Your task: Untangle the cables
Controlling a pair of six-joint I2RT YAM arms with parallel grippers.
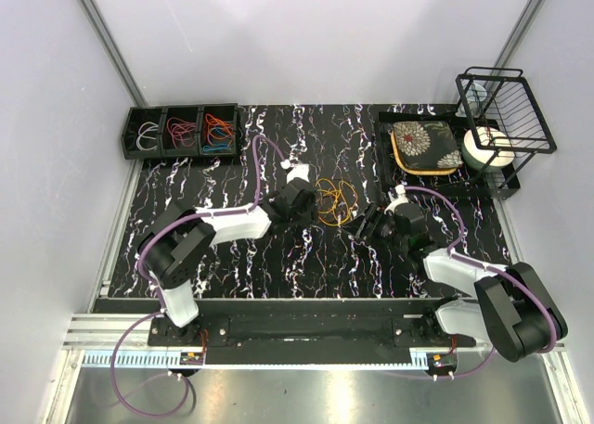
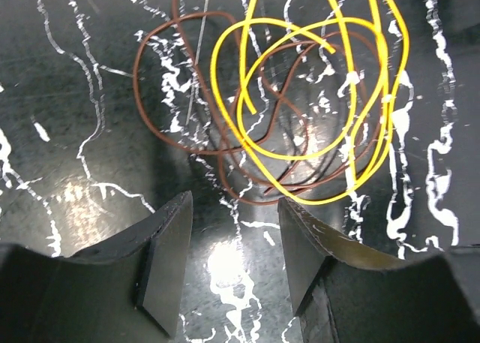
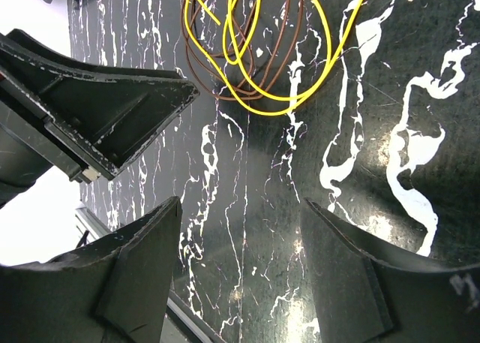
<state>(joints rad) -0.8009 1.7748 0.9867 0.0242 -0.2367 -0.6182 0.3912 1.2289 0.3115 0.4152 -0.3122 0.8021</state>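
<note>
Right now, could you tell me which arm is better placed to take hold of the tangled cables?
Probably left. The left gripper, jaws open, sits just short of the cables, squarely facing them; the right gripper stands farther back.

Finding no readable text, label, brand, number or sign in any view. Noting only a faint pale marking on one finger [image 3: 457, 283] of the right gripper [image 3: 240, 206], too blurred and small to make out.
</note>
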